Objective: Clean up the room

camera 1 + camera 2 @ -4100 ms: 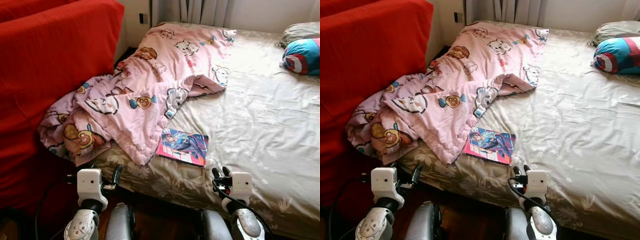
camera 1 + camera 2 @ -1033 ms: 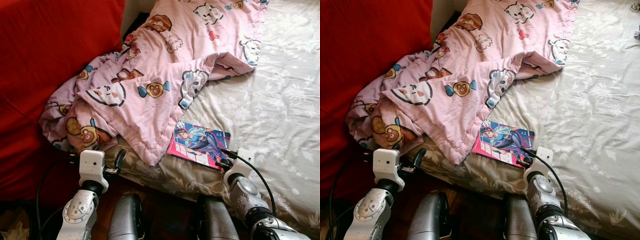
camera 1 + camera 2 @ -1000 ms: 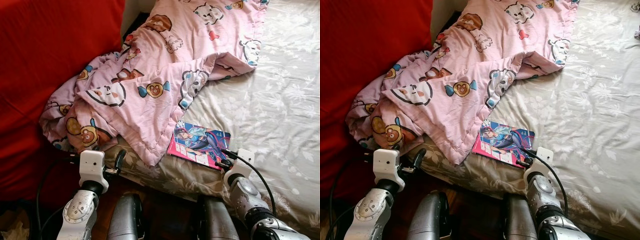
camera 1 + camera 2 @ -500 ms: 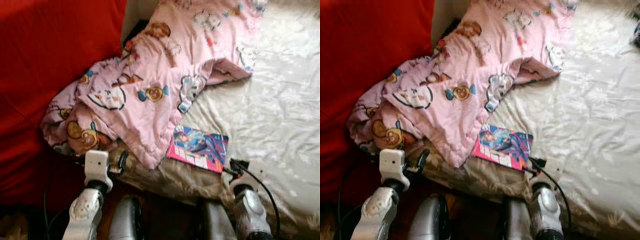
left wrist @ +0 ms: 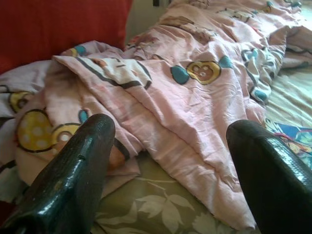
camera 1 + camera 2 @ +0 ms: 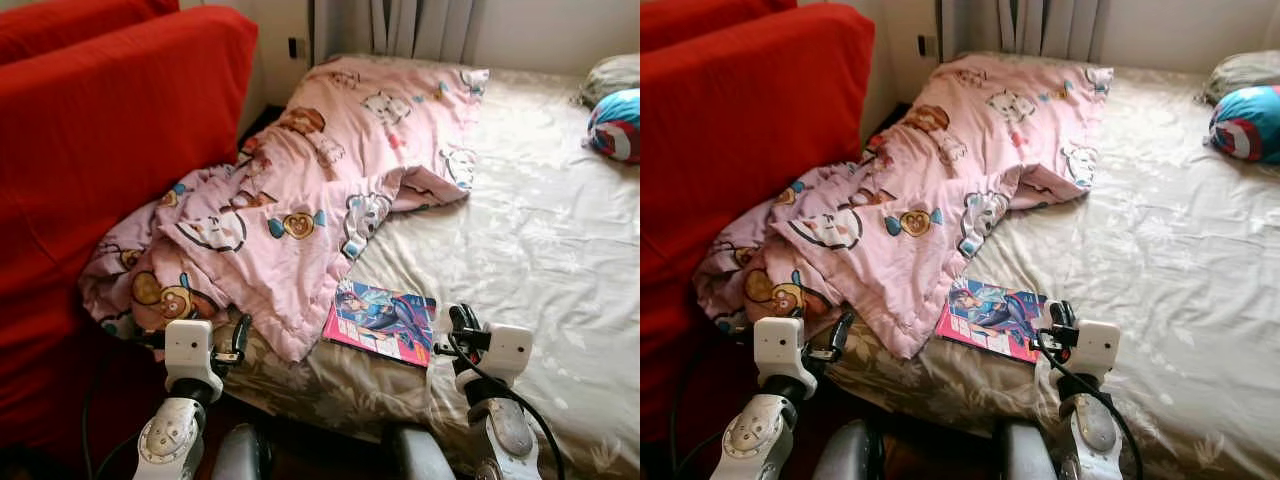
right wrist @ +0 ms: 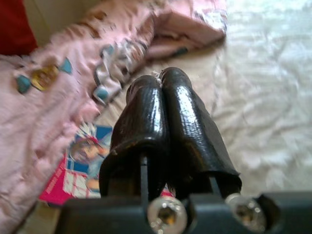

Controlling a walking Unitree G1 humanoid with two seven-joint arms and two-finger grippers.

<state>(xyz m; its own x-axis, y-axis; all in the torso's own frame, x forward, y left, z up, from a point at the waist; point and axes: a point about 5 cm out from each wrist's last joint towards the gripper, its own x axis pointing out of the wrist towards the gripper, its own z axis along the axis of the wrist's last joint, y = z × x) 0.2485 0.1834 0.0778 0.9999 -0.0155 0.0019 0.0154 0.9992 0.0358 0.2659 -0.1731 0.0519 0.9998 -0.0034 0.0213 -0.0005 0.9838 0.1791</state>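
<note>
A colourful comic book point(image 6: 380, 320) lies flat on the bed near its front edge. Its left edge touches the rumpled pink cartoon blanket point(image 6: 300, 190), which spills off the bed's left side. My right gripper point(image 6: 461, 318) stands just right of the book's near corner. Its fingers point(image 7: 146, 107) are pressed together, shut on nothing. My left gripper point(image 5: 170, 131) is open and low at the bed's front left, facing the hanging blanket. Nothing is between its fingers point(image 5: 83, 156).
A red sofa point(image 6: 100, 130) stands tight against the bed's left side. The floral beige sheet point(image 6: 540, 250) is bare to the right. A blue and red round pillow point(image 6: 615, 110) and a grey pillow point(image 6: 610, 70) lie at the far right. Curtains point(image 6: 420, 25) hang behind the bed.
The whole view has tilted up and pulled back, so the pillows and curtains show again. My right gripper has risen a little beside the book. The book and blanket lie as before.
</note>
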